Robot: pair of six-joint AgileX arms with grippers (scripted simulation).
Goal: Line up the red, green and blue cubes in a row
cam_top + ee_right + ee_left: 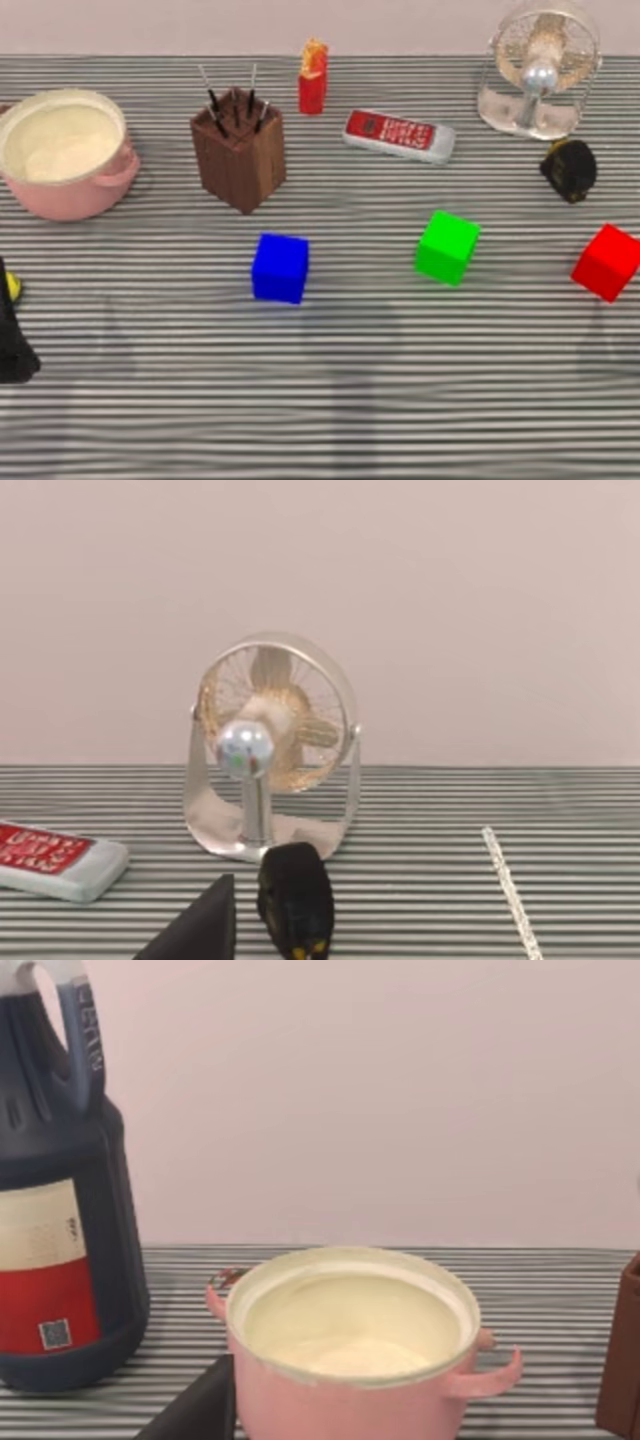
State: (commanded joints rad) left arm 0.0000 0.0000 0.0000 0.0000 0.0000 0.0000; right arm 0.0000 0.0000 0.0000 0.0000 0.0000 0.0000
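Three cubes stand apart on the striped table in the top view: the blue cube point(280, 267) left of the middle, the green cube point(447, 246) right of the middle, and the red cube point(607, 261) by the right edge. They lie roughly on one level across the table, with wide gaps between them. Neither arm shows in the top view. Only a dark corner of my left gripper point(200, 1410) and of my right gripper point(200, 925) shows in each wrist view. No cube appears in either wrist view.
Along the back are a pink pot point(100, 190) point(340, 1400), a brown wooden block point(238, 148) with knives, a small red carton point(313, 75), a red-and-white bar point(400, 134) point(50, 855), a fan point(540, 70) point(268, 750) and a black object point(568, 168) point(295, 900). A dark jug point(60, 1210) stands left of the pot.
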